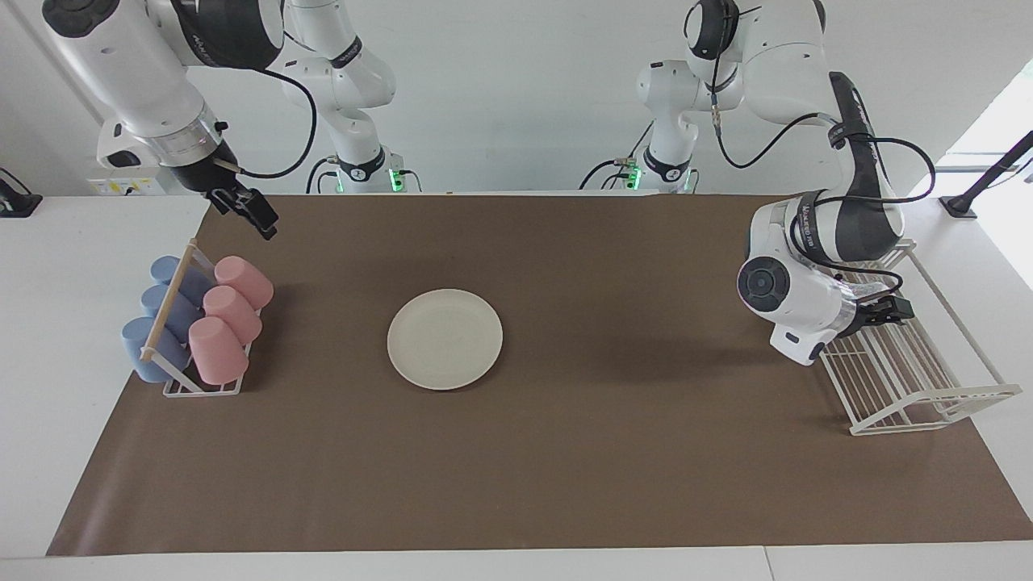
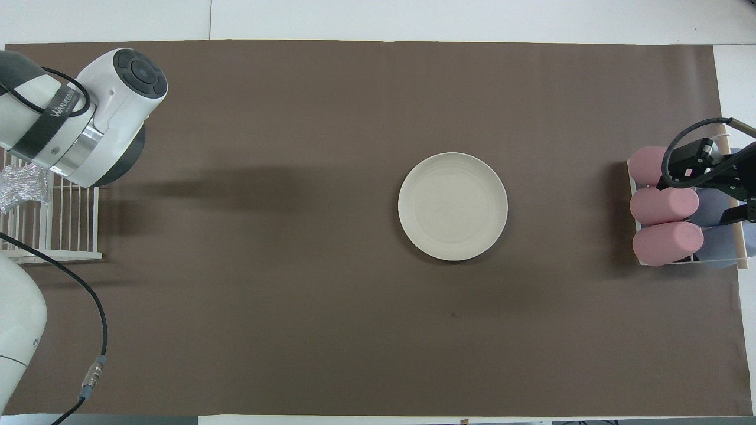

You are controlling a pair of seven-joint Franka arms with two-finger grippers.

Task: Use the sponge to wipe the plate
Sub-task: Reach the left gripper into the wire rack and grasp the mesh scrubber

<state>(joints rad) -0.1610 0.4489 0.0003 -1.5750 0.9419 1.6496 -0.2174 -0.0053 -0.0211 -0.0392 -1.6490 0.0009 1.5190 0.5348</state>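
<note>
The cream-white plate (image 1: 445, 339) (image 2: 452, 206) lies bare on the brown mat near the table's middle. The silvery sponge (image 2: 22, 186) sits in the white wire rack (image 1: 928, 403) (image 2: 53, 255) at the left arm's end. My left gripper (image 1: 888, 312) is down inside that rack at the sponge and stands open. Its wrist hides the sponge in the facing view, and I cannot tell whether the two touch. The overhead view hides this gripper under the arm. My right gripper (image 1: 257, 214) (image 2: 714, 189) hangs open and empty over the cup rack at the right arm's end.
A small rack with a wooden bar (image 1: 173, 290) holds pink cups (image 1: 226, 323) (image 2: 664, 206) and blue cups (image 1: 153, 323) lying on their sides. The brown mat (image 1: 565, 468) covers most of the white table.
</note>
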